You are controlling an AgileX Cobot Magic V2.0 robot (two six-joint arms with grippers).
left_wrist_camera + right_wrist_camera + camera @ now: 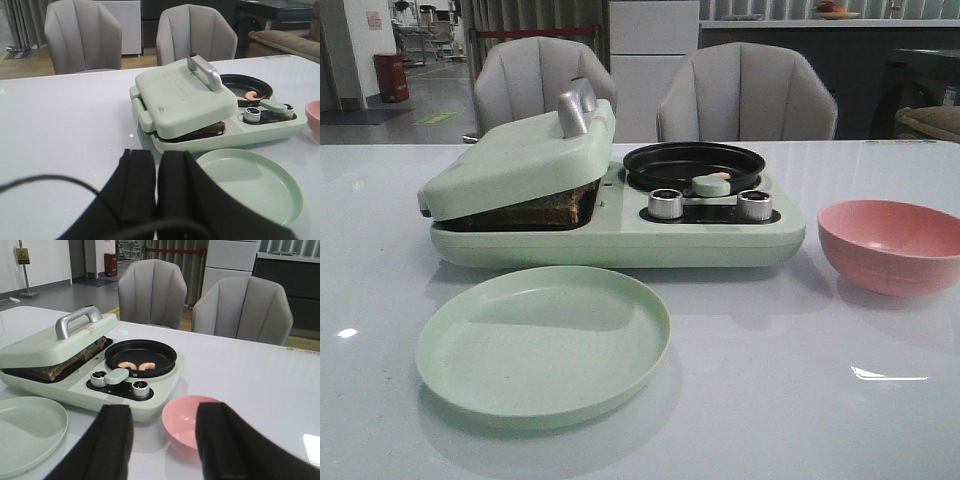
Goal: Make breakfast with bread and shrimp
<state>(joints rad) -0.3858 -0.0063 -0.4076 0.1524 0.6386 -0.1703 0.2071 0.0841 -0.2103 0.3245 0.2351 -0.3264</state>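
Breakfast maker [620,240] on the table [800,400] clamps bread [55,367] under its lid [520,165], two shrimp [137,366] lie in its black pan [141,357], left gripper [157,187] closed, right gripper [162,435] spread apart.

No text can be read with certainty anywhere in these views. The pale green lid [182,102] of the breakfast maker [620,235] carries a raised, embossed rectangular mark, seen in the left wrist view, but its letters are too small and blurred to make out. In the right wrist view, a yellow warning sign [22,255] with a dark symbol stands on a pole at the far side of the room; its wording is illegible. In the front view, a small pinkish notice [373,20] hangs on the far wall, also unreadable.
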